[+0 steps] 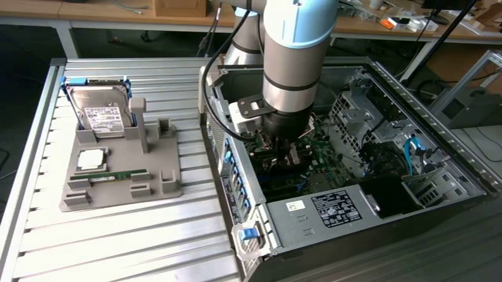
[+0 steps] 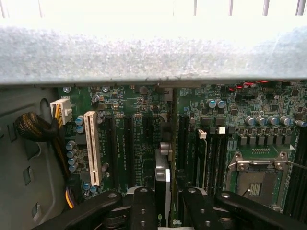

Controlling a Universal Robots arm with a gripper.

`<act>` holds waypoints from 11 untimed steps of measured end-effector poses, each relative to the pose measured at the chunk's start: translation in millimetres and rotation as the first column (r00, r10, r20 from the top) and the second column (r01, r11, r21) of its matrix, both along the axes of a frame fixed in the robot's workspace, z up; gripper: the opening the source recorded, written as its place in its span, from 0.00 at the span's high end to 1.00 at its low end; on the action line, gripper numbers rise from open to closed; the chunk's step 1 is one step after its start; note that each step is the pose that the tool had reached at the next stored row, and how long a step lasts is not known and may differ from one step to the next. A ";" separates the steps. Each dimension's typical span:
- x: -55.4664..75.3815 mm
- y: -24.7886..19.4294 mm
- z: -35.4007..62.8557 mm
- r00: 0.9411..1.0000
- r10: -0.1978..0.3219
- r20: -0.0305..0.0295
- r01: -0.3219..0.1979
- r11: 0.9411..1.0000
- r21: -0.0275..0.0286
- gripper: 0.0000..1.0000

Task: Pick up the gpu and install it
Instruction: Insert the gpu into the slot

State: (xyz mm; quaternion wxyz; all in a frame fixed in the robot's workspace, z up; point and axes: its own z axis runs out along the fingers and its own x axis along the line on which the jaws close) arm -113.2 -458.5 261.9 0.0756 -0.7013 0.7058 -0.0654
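My gripper (image 2: 165, 199) is down inside the open computer case (image 1: 427, 111), low over the green motherboard (image 2: 136, 103). It is shut on the gpu (image 2: 162, 167), a thin dark card with a silvery edge seen edge-on between the two black fingers (image 2: 143, 203). The card stands upright, in line with the long dark expansion slots (image 2: 128, 148) and a few slots to the right of the white slot (image 2: 91, 148). Whether its lower edge touches a slot is hidden. In the exterior view the gripper (image 1: 287, 144) hangs from the arm at the middle of the case, with the gpu (image 1: 295, 157) below it.
The case's grey wall (image 2: 144, 52) is close ahead of the wrist. A CPU socket (image 2: 256, 182) and a cable bundle (image 2: 36, 127) flank the slots. On the slatted table a grey fixture (image 1: 161, 185) holds a hard drive (image 1: 102, 111), a chip (image 1: 91, 157) and a green memory stick (image 1: 110, 174).
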 end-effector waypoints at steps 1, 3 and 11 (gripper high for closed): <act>0.0 0.0 -0.1 1.000 0.000 0.000 0.000 1.000 0.000 0.73; 0.0 0.0 -0.9 1.000 0.000 0.000 0.000 1.000 0.000 0.73; 0.0 0.0 -3.9 1.000 0.000 0.000 0.000 1.000 0.000 0.73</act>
